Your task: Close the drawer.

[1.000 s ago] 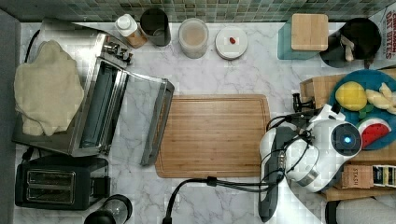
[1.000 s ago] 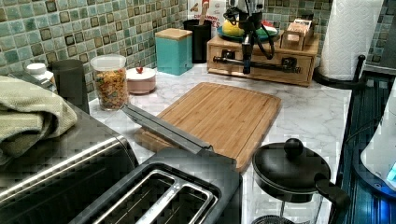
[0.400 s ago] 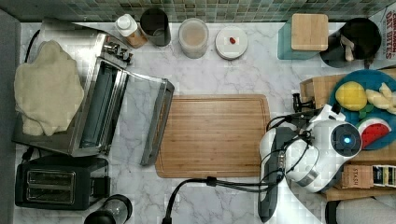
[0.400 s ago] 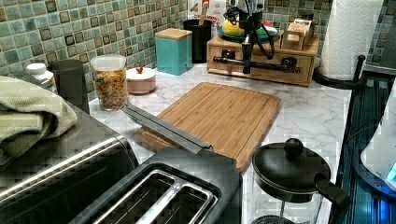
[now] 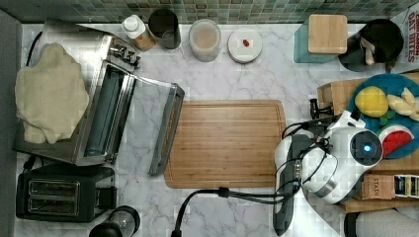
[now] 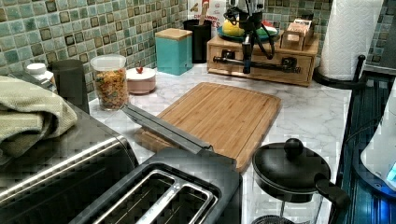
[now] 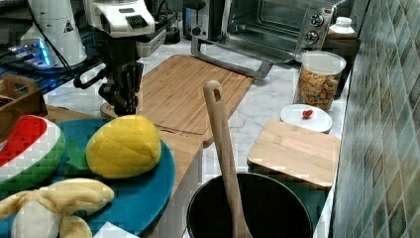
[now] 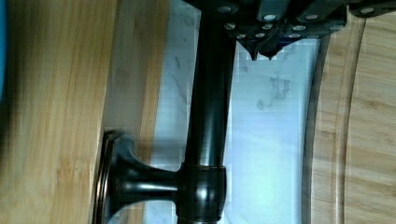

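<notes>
- The pincer (image 6: 247,46) is closed beside the drawer's dark handle bar (image 8: 208,116).
- The drawer (image 6: 261,63) front sits directly behind it.
- The cutting board (image 6: 224,116) lies on the bench (image 6: 313,107) before it.

The white arm reaches in at the top view's right, its wrist bent so the claw (image 7: 120,94) points straight down, black cables looping around the last joint. In the left view the claw (image 6: 247,49) hangs vertical at the far end of the scene, dark and slim beneath the white wrist housing. From the wrist view the fingertips (image 8: 261,46) sit tight together with no gap showing between them, right alongside a dark bar.
</notes>
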You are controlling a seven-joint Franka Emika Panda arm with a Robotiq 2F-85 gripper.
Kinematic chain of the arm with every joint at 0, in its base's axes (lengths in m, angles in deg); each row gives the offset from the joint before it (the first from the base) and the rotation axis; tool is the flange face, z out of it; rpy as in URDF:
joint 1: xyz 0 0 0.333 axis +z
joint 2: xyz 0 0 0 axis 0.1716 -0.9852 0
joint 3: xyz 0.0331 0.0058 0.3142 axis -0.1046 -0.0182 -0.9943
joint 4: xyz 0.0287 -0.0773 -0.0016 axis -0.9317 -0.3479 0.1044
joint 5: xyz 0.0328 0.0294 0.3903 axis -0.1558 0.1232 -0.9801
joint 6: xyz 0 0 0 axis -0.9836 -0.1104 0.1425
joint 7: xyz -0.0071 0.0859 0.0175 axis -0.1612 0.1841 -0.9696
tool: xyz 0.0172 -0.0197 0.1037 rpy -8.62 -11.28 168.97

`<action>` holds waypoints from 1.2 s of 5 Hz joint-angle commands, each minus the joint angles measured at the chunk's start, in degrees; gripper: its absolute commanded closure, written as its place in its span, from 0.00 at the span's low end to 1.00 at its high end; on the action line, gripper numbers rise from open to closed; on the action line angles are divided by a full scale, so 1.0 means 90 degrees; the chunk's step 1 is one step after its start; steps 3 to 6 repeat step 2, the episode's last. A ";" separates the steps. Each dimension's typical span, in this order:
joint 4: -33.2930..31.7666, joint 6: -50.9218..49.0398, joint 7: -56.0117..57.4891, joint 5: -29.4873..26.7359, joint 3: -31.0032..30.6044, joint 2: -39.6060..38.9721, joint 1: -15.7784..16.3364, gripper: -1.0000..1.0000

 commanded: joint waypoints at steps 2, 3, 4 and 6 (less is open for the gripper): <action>0.0928 0.0452 -0.0260 0.0111 0.0784 0.0311 -0.0449 1.00; 0.0928 0.0452 -0.0260 0.0111 0.0784 0.0311 -0.0449 1.00; 0.0928 0.0452 -0.0260 0.0111 0.0784 0.0311 -0.0449 1.00; 0.0928 0.0452 -0.0260 0.0111 0.0784 0.0311 -0.0449 1.00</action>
